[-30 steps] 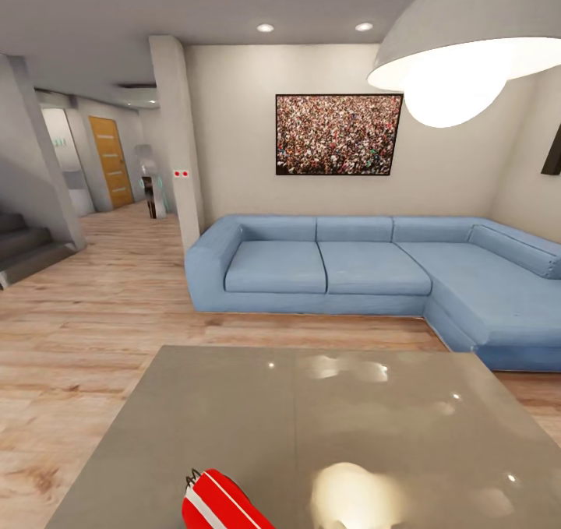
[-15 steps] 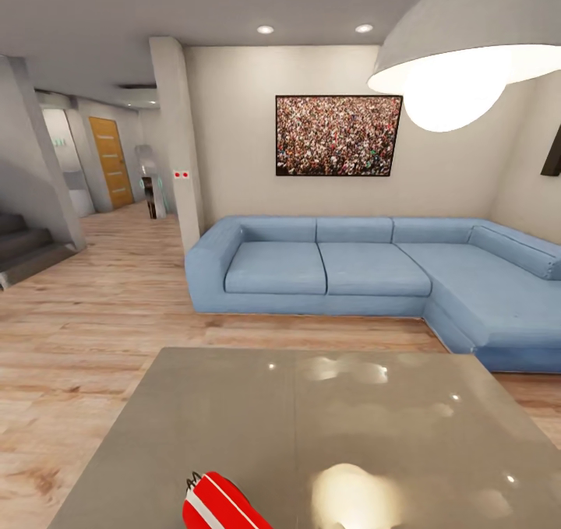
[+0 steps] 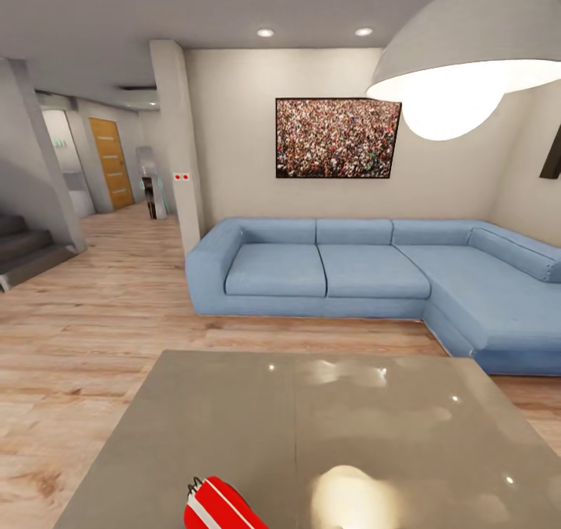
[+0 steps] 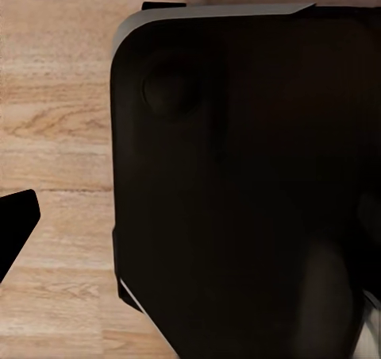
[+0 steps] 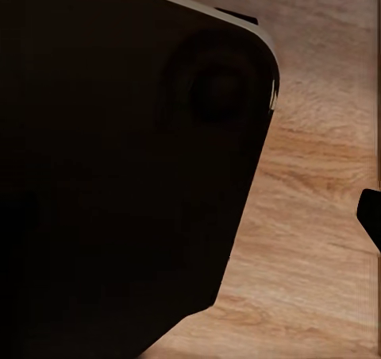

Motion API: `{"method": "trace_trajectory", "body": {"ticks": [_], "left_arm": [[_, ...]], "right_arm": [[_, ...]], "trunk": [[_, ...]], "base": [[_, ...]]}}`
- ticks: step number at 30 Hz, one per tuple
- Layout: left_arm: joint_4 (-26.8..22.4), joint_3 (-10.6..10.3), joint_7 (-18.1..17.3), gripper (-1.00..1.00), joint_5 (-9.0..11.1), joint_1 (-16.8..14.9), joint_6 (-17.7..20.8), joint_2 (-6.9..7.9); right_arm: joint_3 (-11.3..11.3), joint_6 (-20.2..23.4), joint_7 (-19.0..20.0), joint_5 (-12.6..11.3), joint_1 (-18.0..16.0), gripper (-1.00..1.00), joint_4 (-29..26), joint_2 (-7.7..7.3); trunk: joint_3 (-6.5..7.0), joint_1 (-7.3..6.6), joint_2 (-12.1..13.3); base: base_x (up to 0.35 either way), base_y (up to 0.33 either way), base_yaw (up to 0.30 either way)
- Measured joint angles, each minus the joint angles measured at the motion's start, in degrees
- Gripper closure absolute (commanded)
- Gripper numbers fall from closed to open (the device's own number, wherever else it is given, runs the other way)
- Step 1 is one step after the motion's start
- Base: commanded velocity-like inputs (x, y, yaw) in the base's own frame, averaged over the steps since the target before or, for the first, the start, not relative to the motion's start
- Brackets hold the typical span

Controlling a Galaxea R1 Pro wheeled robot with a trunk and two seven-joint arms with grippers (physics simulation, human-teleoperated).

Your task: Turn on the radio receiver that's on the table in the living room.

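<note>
The red radio receiver (image 3: 222,506) with white stripes lies on the near part of the glossy grey-taupe table (image 3: 312,420), cut off by the lower edge of the head view; its dial is hidden. In the left wrist view a large dark rounded body (image 4: 238,184) hangs over the wood plank floor (image 4: 55,97), and a black tip (image 4: 12,224) pokes in at the edge. The right wrist view has a similar dark body (image 5: 119,160) over the floor (image 5: 317,216), with a black tip (image 5: 371,216) at its edge.
Beyond the table stands a blue corner sofa (image 3: 351,272) under a framed crowd picture (image 3: 337,138). A big pendant lamp (image 3: 467,54) hangs at the upper right. A pillar (image 3: 178,139), stairs (image 3: 23,252) and a hallway with an orange door (image 3: 109,163) lie to the left.
The whole head view has slid slightly downward, so the camera has moved a little; the radio sits lower in the picture. Nothing in the room itself has moved.
</note>
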Motion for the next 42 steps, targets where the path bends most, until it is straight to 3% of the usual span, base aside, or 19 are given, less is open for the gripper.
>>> {"method": "trace_trajectory", "body": {"ticks": [18, 30, 42], "left_arm": [[0.00, 0.00, 0.00, -1.00, -0.01, 0.01, 0.00, 0.03], [0.00, 0.00, 0.00, -1.00, 0.00, 0.00, 0.00, 0.02], [0.00, 0.00, 0.05, -1.00, -0.01, 0.00, 0.00, 0.04]], "right_arm": [[-0.01, 0.24, -0.12, -0.18, 0.00, -1.00, 0.00, -0.02], [0.05, 0.24, -0.23, -0.14, 0.00, -1.00, 0.01, -0.10], [0.07, 0.20, -0.23, -0.13, 0.00, -1.00, 0.00, -0.11]], "trunk": [[3.19, -3.95, 7.22], [4.36, -6.59, 12.03], [3.26, -6.60, 12.05]], "base": [[0.000, 0.000, 0.000], [0.000, 0.000, 0.000], [0.000, 0.000, 0.000]]}}
